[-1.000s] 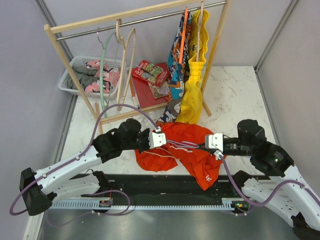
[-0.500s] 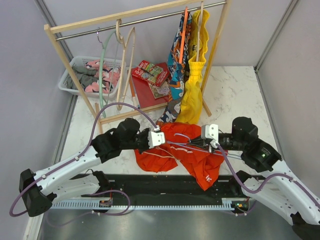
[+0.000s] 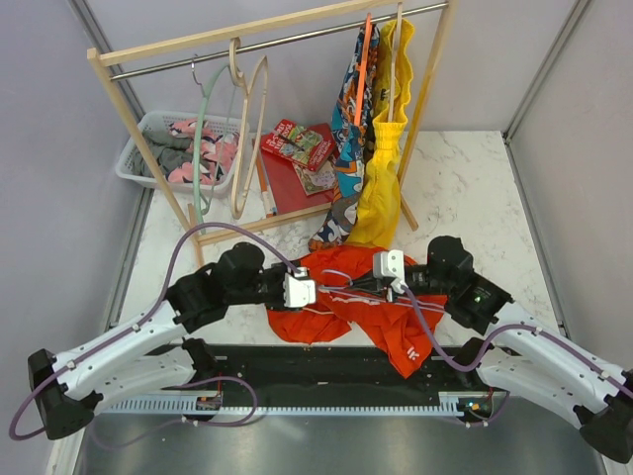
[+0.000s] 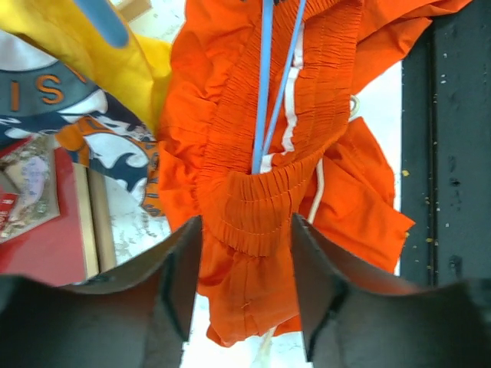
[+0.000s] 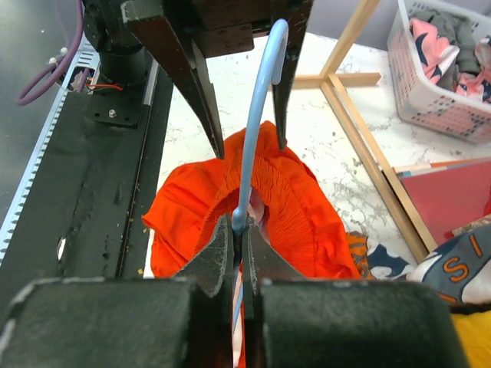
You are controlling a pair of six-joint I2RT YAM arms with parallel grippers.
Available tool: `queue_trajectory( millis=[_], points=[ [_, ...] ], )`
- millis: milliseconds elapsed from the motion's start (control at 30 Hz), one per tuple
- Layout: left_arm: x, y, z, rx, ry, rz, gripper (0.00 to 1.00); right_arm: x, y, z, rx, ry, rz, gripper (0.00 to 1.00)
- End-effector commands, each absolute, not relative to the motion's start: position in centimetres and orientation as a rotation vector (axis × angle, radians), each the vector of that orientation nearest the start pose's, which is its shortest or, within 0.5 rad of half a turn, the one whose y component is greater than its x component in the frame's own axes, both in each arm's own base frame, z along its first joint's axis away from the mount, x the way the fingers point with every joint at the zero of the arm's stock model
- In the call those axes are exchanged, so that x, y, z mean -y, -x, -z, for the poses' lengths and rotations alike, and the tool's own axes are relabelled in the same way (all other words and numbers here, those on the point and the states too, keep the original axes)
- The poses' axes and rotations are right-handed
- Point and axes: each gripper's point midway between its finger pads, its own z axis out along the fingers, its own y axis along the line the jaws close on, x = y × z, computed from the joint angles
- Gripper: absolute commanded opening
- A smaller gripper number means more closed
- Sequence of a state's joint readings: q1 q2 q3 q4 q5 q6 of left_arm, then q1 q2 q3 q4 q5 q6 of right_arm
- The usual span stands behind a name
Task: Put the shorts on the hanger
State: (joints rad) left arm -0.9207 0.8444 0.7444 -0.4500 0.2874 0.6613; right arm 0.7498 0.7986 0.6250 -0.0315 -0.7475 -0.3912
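Note:
The orange-red shorts (image 3: pixel 396 322) lie crumpled on the marble table between both arms. Their gathered waistband (image 4: pixel 261 207) bunches around the thin light-blue hanger (image 4: pixel 265 84). My right gripper (image 5: pixel 242 230) is shut on the hanger's neck, just below the hook (image 5: pixel 265 92), which points toward the left arm. My left gripper (image 4: pixel 245 287) is open, its dark fingers (image 4: pixel 180 284) standing either side of the waistband's edge without touching it. From above, the left gripper (image 3: pixel 318 290) and right gripper (image 3: pixel 362 281) face each other over the shorts, with the hanger (image 3: pixel 341 290) between them.
Behind stands a wooden rack (image 3: pixel 267 40) with beige hangers (image 3: pixel 252 119), a teal hanger (image 3: pixel 203 129), a yellow garment (image 3: pixel 381 168) and a patterned garment (image 3: pixel 348 119). A white basket (image 3: pixel 148 148) of clothes and red books (image 3: pixel 297 158) sit at back left. A black mat (image 3: pixel 326 371) lines the near edge.
My left gripper has opened and let go of the waistband. The right arm has moved left with the hanger, pushing it further into the shorts.

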Motion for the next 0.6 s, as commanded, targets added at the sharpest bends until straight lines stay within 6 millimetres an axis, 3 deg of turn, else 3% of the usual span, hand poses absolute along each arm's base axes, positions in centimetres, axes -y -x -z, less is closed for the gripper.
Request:
queue_trajectory(
  millis=[0, 133, 267, 433, 467, 533, 567],
  points=[
    [23.9, -15.8, -18.9, -1.327, -1.633, 0.405, 0.63, -28.5, -13.4, -26.0, -0.979, 1.397, -0.915, 0.0],
    [24.4, -15.3, -17.5, -1.33, -1.668, 0.446, 0.67, -28.6, -13.3, -25.7, -0.952, 1.414, -0.908, 0.0],
    [25.9, -16.3, -16.8, -1.339, -1.662, 0.454, 0.68, -28.9, -13.1, -25.6, -0.901, 1.452, -0.89, 0.0],
    [27.9, -16.3, -16.6, -1.358, -1.665, 0.547, 0.59, -29.5, -12.9, -25.8, -0.854, 1.492, -0.871, 0.0],
    [28.2, -16.3, -16.4, -1.365, -1.67, 0.56, 0.55, -29.6, -13.0, -26.2, -0.845, 1.494, -0.863, 0.0],
    [28.2, -16.3, -16.4, -1.369, -1.665, 0.564, 0.23, -29.4, -13.4, -26.2, -0.864, 1.497, -0.832, 0.0],
    [28.1, -16.6, -16.5, -1.405, -1.634, 0.557, 0.02, -29.2, -13.8, -27.2, -0.871, 1.479, -0.799, 0.04]
  ],
)
